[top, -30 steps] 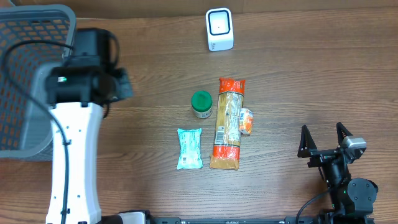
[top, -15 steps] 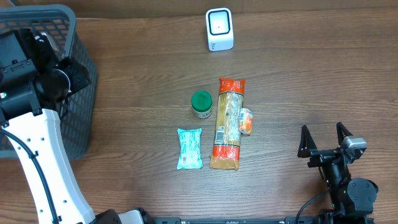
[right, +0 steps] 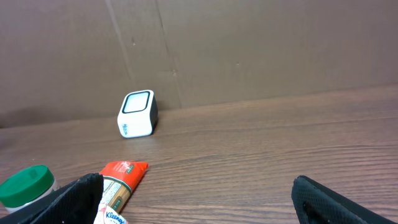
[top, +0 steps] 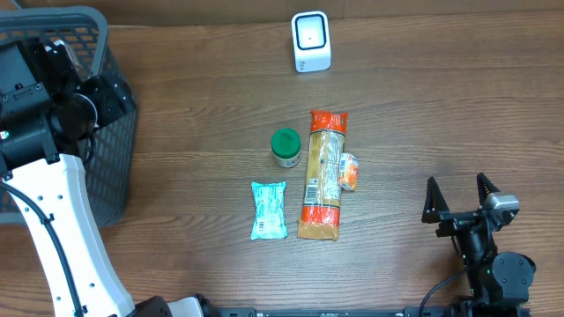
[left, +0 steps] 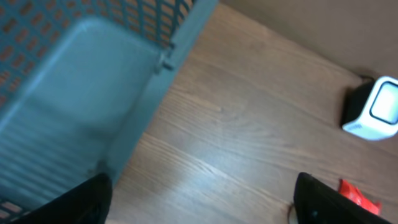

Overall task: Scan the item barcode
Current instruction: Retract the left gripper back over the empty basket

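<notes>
— Left gripper, where is it?
— Yours hangs wide and empty by the basket, far left. Right gripper is wide too. Your pasta pack lies centre, scanner beyond it.

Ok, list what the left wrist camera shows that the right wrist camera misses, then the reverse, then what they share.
Only the left wrist view shows the mesh basket, which fills its left side. Only the right wrist view shows the green-lidded jar, at its lower left. Both show the white scanner, the red end of the pasta bag and the wooden table.
</notes>
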Controlling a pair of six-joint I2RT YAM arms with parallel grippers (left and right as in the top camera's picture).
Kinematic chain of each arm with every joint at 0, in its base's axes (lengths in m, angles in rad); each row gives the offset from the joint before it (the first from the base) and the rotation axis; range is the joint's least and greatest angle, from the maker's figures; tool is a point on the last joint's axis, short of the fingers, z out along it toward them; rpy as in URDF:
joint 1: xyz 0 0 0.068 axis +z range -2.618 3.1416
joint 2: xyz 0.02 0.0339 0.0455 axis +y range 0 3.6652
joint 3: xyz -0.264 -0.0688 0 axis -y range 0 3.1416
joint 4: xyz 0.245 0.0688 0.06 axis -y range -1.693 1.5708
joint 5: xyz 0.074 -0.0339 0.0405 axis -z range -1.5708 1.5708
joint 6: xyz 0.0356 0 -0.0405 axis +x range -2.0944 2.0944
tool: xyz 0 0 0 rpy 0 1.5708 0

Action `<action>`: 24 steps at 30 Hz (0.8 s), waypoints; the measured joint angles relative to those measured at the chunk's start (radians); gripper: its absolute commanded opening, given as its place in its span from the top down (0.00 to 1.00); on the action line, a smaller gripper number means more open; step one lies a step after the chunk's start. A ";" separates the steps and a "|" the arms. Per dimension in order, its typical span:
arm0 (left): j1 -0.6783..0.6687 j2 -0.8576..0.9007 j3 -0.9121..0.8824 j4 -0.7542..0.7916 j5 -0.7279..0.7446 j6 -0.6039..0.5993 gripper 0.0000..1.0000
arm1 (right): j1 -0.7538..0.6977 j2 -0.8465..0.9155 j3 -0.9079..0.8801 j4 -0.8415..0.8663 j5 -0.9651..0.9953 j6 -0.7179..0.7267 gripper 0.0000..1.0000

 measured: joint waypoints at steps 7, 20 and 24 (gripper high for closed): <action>0.003 0.021 0.000 0.055 -0.104 0.003 0.02 | 0.000 0.000 0.000 0.000 0.000 0.000 0.00; 0.164 0.039 0.000 0.132 -0.200 -0.027 0.00 | 0.000 0.000 0.000 0.000 0.000 0.000 0.00; 0.225 0.051 0.000 0.113 -0.207 -0.048 0.00 | 0.000 0.000 0.000 0.000 0.000 0.000 0.00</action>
